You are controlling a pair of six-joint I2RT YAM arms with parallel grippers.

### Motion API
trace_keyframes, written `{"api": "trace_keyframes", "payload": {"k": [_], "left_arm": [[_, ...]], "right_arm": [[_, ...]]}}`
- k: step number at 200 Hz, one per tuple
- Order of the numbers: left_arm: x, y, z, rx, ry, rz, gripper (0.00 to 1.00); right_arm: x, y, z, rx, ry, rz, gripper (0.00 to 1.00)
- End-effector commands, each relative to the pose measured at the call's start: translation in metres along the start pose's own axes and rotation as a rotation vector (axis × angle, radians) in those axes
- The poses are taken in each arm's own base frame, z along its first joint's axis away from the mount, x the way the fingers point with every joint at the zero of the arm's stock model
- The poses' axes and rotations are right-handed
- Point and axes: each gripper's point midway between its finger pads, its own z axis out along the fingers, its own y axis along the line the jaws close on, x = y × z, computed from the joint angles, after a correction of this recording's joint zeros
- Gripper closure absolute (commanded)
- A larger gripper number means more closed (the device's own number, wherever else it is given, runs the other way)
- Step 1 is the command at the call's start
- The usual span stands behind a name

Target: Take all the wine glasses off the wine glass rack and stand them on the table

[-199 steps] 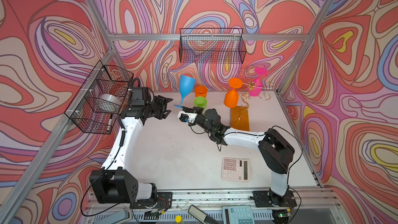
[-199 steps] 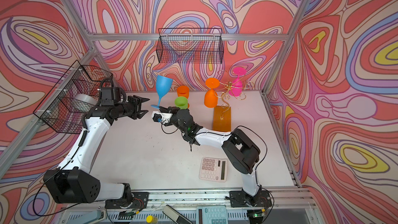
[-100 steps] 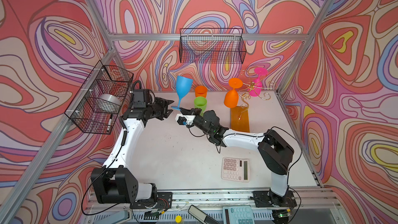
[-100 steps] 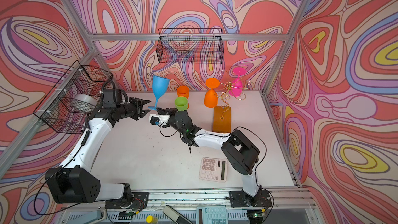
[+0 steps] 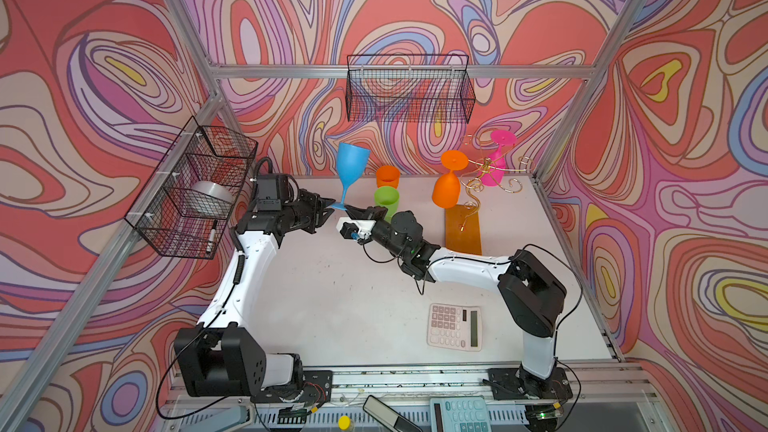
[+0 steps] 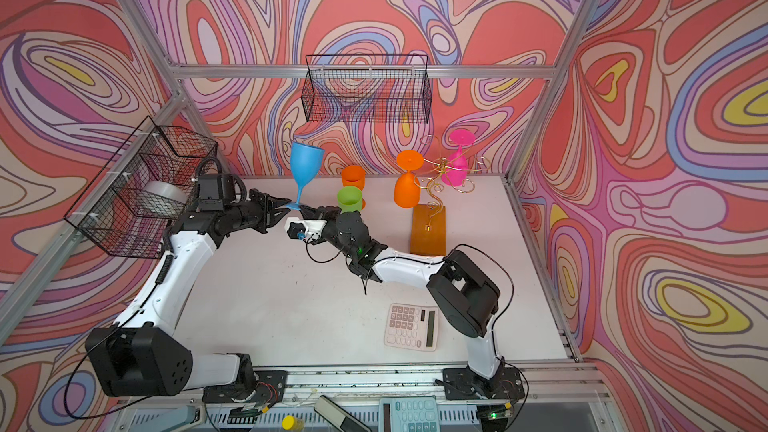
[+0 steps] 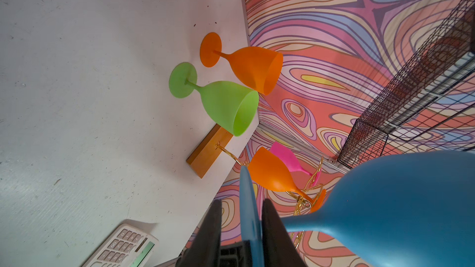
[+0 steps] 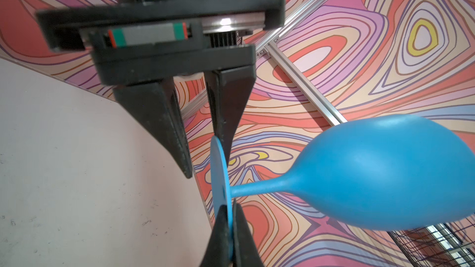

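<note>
White surface (image 5: 332, 305): blue wine glass (image 5: 352, 164), off the wine glass rack (image 5: 463, 234), foot pinched by right end effector (image 5: 349, 209). Left end effector (image 5: 331, 206) has narrowed astride it, not yet clamped; handover pending.

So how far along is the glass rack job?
Done: blue wine glass is off the rack; a green glass and an orange glass stand on the table. In hand: right pincer grips the blue foot, left pincer open around it. To do: a pink glass and a second orange glass hang on the rack.
</note>
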Motion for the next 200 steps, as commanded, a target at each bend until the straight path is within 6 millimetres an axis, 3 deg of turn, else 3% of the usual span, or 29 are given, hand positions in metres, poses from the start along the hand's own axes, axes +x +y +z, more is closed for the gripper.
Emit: {"api": "trace_keyframes", "payload": {"k": [1, 53, 102, 117, 154, 182, 191, 200], "left_arm": [[0.004, 0.002, -0.004, 0.015, 0.008, 0.011, 0.78], [0.003, 0.001, 0.000, 0.019, 0.016, 0.015, 1.00], [0.000, -0.002, 0.002, 0.020, 0.006, 0.033, 1.00], [-0.002, -0.003, 0.002, 0.023, 0.000, 0.041, 1.00], [-0.004, -0.009, 0.004, 0.058, 0.004, 0.078, 1.00], [-0.010, -0.009, 0.008, 0.091, 0.007, 0.097, 1.00], [-0.012, -0.012, 0.010, 0.119, 0.012, 0.111, 1.00], [-0.014, -0.014, 0.013, 0.143, 0.016, 0.119, 1.00]], "right_arm": [[-0.005, -0.001, 0.007, 0.020, -0.011, 0.016, 1.00], [-0.001, 0.004, 0.011, 0.006, 0.001, 0.010, 1.00], [-0.006, -0.002, 0.009, 0.027, -0.007, 0.037, 1.00], [-0.008, -0.007, 0.007, 0.032, -0.005, 0.065, 0.86], [-0.019, -0.021, -0.004, 0.021, 0.001, 0.154, 0.62], [-0.033, -0.029, -0.018, -0.031, 0.005, 0.253, 0.40], [-0.034, -0.026, -0.022, -0.068, 0.021, 0.275, 0.32], [-0.047, -0.040, -0.031, -0.073, 0.010, 0.307, 0.25]]}}
